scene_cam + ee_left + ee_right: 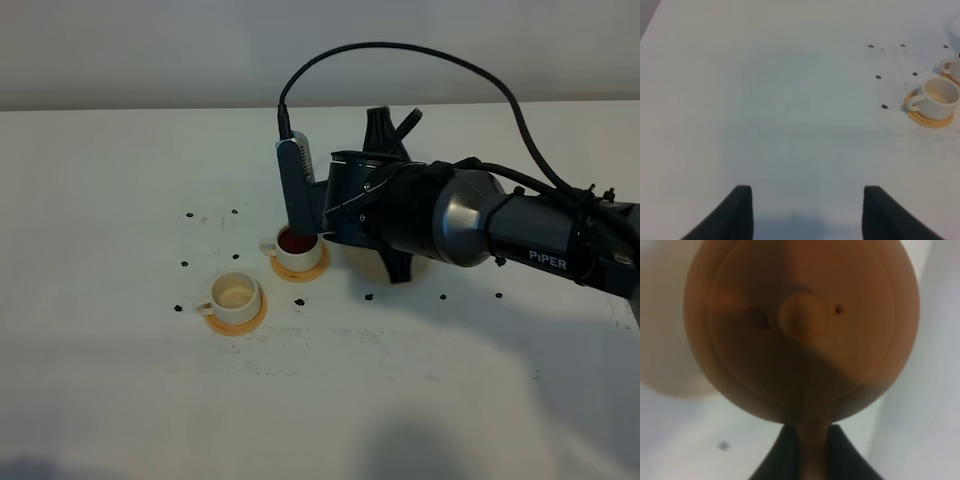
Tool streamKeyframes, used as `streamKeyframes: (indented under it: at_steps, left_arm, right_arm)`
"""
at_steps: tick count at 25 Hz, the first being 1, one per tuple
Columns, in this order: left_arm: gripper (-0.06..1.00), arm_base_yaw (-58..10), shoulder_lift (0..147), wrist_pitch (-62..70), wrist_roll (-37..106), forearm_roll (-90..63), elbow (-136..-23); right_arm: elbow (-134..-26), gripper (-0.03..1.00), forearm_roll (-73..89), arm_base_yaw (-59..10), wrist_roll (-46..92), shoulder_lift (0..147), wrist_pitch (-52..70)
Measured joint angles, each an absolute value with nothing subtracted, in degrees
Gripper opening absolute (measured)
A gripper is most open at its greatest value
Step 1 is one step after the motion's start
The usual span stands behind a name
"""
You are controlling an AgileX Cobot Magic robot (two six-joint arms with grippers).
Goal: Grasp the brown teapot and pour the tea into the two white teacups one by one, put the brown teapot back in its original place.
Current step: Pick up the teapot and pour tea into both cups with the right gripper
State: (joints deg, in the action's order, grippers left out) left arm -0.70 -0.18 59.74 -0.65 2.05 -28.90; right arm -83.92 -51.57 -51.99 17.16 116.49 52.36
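R claw (812, 456) is clamped tight on the brown teapot (800, 330) by its loop handle. In the R wrist cam we see lid + knob face-on, and the pot fills most of the view. In the high cam the R arm (470, 225) reaches across to the far teacup (298, 252). The pot is hidden behind the wrist there, so we can't tell its tilt. Far cup's inside reads dark reddish-brown; near teacup (235, 293) looks pale inside. Each cup sits on its own orange coaster (246, 322), handles pointing left in the high cam. L claw (807, 215) is spread wide w/ nothing in it, over the white table (765, 100). Small dark dots (186, 264) are scattered around the cups.
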Motion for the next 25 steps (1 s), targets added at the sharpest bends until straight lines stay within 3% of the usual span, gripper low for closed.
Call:
streamKeyframes:
  at_steps: [14,25]
  left_arm:
    - [0.5,-0.7,-0.2,59.7,-0.6,2.0,-28.9]
    - [0.5,-0.7,-0.2,59.7,-0.6,2.0,-28.9]
  right_arm:
    - [-87.9,0.09,-44.7,-52.3,6.2,113.0,55.1]
    - [-88.0,0.09,-29.8,-52.3,-3.5,107.7,57.0]
